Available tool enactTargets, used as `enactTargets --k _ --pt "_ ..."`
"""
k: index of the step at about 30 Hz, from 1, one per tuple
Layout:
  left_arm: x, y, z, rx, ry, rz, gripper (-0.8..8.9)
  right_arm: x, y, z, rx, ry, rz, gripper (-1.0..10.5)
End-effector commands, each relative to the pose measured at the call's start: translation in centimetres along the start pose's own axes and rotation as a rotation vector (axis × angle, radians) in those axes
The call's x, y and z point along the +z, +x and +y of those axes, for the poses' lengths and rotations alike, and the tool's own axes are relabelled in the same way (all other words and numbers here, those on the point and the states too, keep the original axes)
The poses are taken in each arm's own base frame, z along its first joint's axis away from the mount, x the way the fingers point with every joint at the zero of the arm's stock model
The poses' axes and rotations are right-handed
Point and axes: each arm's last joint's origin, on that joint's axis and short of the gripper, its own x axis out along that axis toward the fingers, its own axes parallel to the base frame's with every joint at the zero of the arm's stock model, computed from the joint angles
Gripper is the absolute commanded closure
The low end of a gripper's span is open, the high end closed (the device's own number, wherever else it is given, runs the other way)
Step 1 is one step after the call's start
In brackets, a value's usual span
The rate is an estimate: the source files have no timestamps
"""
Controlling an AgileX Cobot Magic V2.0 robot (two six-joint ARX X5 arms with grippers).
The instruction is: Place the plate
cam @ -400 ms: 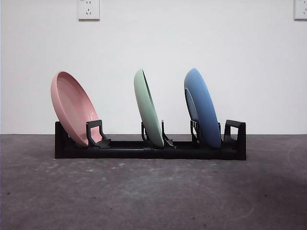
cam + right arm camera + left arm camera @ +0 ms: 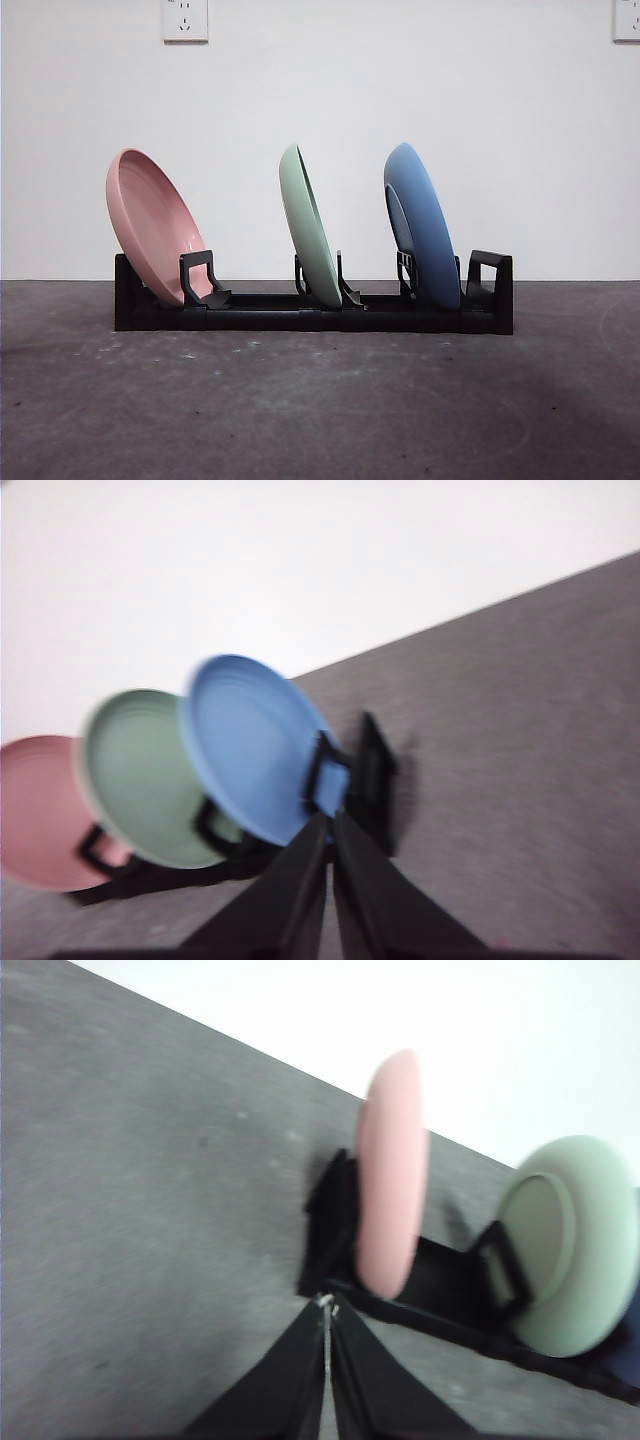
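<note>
All 3 plates sit in the black rack point(image 2: 300, 315): pink plate point(image 2: 150, 225), green plate point(image 2: 308, 225), blue plate point(image 2: 422, 225). Left fingers point(image 2: 327, 1307) and right fingers point(image 2: 330, 825) are closed, holding nothing. Best to keep both well clear of the plates.

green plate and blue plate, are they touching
Apart. The front view shows white wall between the green plate and the blue plate, each leaning in its own slot of the black rack.

Grey table point(image 2: 320, 400) — black rack point(image 2: 310, 312) standing on it, near the wall
</note>
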Motion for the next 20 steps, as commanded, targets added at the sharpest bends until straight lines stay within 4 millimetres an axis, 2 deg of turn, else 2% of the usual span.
enactTargets --k 1,5,11,16,20 --pt "2.3 0.3 -1.3 -0.043 0.010 0.021 8.04 1.7 -0.1 1.1 0.052 -0.013 0.029 9.3" --pt "4.8 1.2 -3.1 -0.115 0.048 0.091 8.04 3.8 0.2 2.3 0.139 -0.055 0.107 9.3" --pt "7.5 2.3 -5.9 -0.230 0.175 0.233 8.05 6.7 1.2 3.9 0.258 -0.127 0.187 9.3" --pt "8.7 3.1 -7.8 -0.331 0.265 0.337 8.05 8.1 2.5 4.7 0.331 -0.180 0.301 9.3" --pt "9.1 3.6 -9.0 -0.455 0.313 0.419 8.05 8.4 4.0 4.9 0.373 -0.201 0.401 9.3"
